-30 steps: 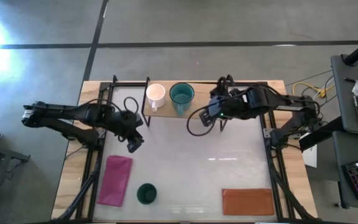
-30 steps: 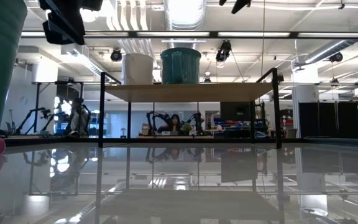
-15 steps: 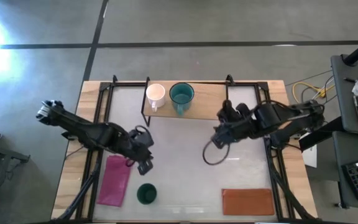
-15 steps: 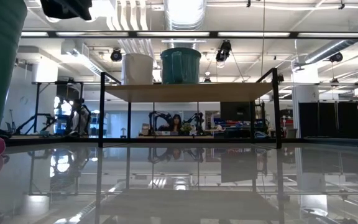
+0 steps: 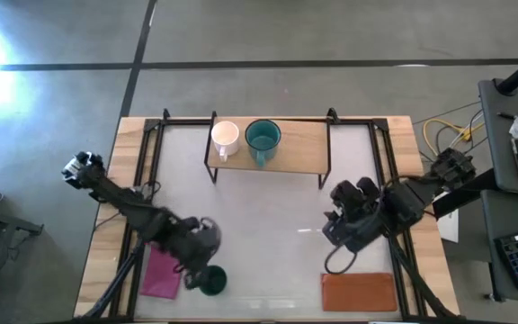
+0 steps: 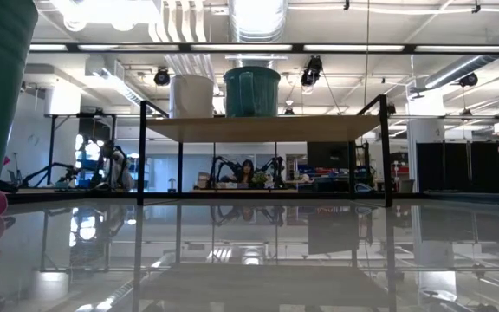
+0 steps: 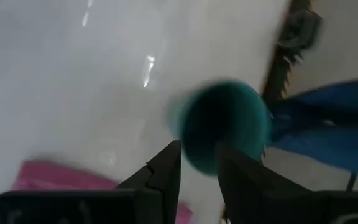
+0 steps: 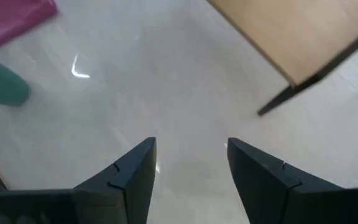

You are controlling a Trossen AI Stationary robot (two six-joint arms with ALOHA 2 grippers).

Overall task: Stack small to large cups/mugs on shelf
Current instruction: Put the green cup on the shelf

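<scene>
From above I see the green cup at lower left with my left hand over it, white mug and teal mug on the shelf; wrist view shows fingers apart, so I'd pinch its stiff, slippery-looking rim.

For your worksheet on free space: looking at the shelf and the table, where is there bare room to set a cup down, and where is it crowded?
The shelf is bare on its right part, beyond the teal mug and white mug. The table is open mid-way, between shelf and orange mat. It is crowded near the dark green cup, left gripper and pink cloth.
</scene>
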